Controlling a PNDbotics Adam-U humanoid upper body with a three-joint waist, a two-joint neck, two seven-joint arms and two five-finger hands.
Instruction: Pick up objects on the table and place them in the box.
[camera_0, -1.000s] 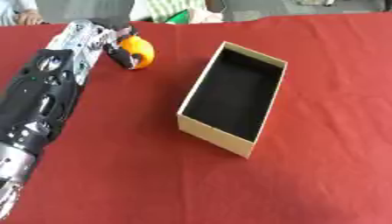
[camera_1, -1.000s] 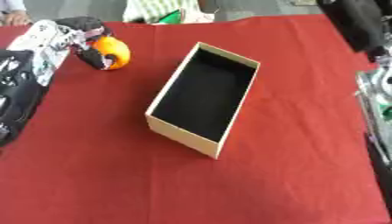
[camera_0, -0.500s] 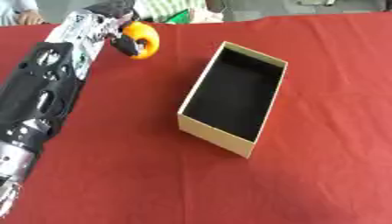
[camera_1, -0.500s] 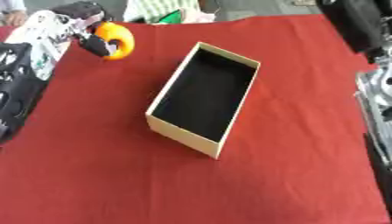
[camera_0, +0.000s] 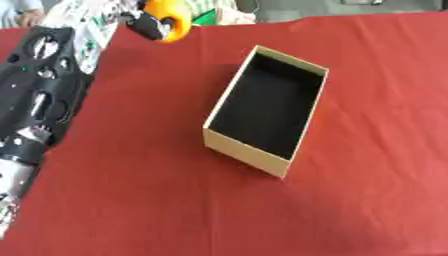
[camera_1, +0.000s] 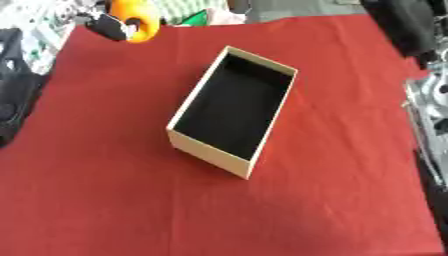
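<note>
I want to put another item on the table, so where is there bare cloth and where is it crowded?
Bare red cloth lies between the box and the near table edge, and right of the box. The box itself looks empty. The far left corner is crowded: the left hand holds the orange object there, with its arm along the left edge.

no text or label can be read.
</note>
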